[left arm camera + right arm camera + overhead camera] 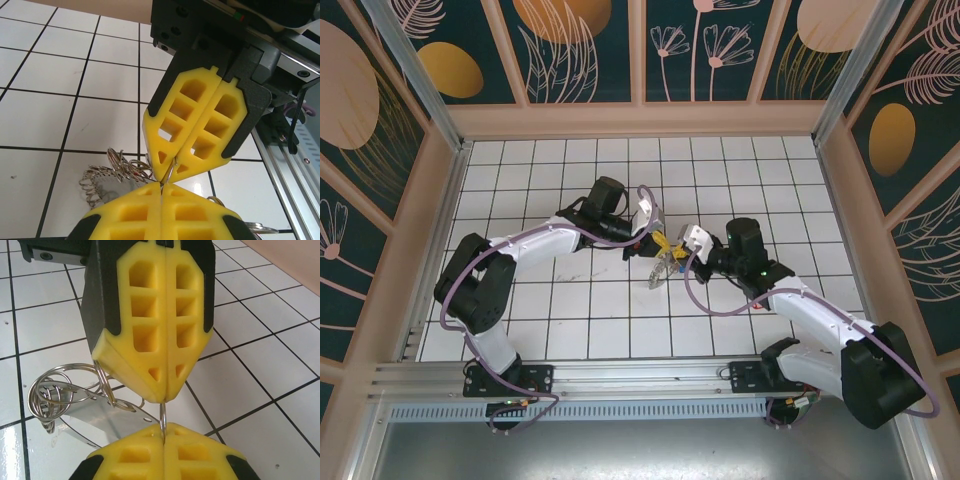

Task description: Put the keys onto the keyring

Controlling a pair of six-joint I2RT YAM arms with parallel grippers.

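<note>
- Top view: A white-tiled table (pixel 570 330) is seen from above. Two arms are bent inward so that the left tool (pixel 658 240) and the right tool (pixel 678 245) meet tip to tip near the middle. The keyring (pixel 658 272) is hung just beneath that meeting point.
- Left wrist view: The left tool (pixel 161 186) is clenched at the bottom edge, and the right tool (pixel 170 175) is clenched opposite it. A thin wire of the keyring (pixel 168 176) is pinched by both across the small gap between the tips. Wire loops (pixel 112 172) are bunched to the left, over the tiles.
- Right wrist view: The right tool (pixel 163 427) is clenched below, the left tool (pixel 162 397) above, with the keyring wire (pixel 162 415) gripped between them. Coiled loops (pixel 55 392) and a flat shiny plate (pixel 107 417) with small holes are hung to the left.
- Progress: The keyring is judged to be held ready by both tools. Whether any keys are threaded on cannot be told, so the threading is taken as left to do.
</note>
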